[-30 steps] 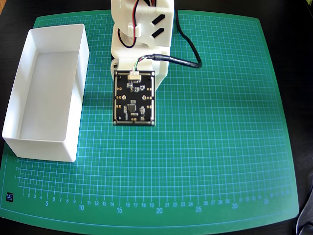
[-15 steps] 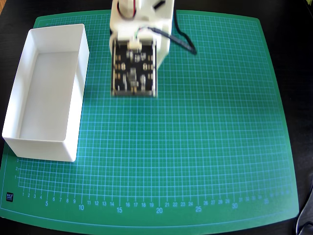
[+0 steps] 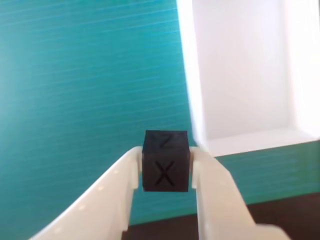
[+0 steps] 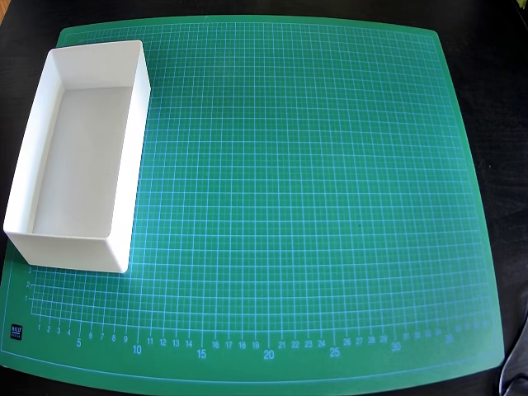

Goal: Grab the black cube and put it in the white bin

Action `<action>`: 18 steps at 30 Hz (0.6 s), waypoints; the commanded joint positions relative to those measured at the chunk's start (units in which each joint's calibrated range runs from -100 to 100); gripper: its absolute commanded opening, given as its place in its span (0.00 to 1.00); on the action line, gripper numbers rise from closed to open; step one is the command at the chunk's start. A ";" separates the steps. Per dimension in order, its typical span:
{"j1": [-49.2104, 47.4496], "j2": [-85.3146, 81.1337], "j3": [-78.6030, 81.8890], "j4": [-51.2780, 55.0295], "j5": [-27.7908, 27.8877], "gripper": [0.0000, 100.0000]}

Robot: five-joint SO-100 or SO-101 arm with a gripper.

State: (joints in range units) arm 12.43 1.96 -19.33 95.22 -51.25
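In the wrist view my gripper (image 3: 165, 159) is shut on the black cube (image 3: 166, 172), with a white finger on each side of it. The cube's front face shows an X and its top face a Z. It is held above the green mat, just left of the near corner of the white bin (image 3: 192, 90). In the overhead view the white bin (image 4: 124, 177) stands along the mat's left side and its inside looks empty. Neither the arm nor the cube shows in the overhead view.
A green cutting mat with a grid (image 4: 313, 206) covers most of the dark table (image 4: 499, 82). In the wrist view the mat (image 3: 75, 100) ends near the bottom, where the dark table (image 3: 285, 215) shows.
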 commanded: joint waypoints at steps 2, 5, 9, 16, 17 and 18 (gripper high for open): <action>7.92 3.42 -2.46 -0.18 5.05 0.08; 9.10 9.55 -7.69 -4.88 7.79 0.08; 9.01 20.12 -19.06 -6.58 9.10 0.08; 9.18 36.83 -38.54 -6.67 9.21 0.08; 9.26 38.54 -40.44 -6.67 9.21 0.08; 10.02 40.58 -42.96 -6.76 9.21 0.08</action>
State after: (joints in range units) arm 20.89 40.31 -55.09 89.33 -42.23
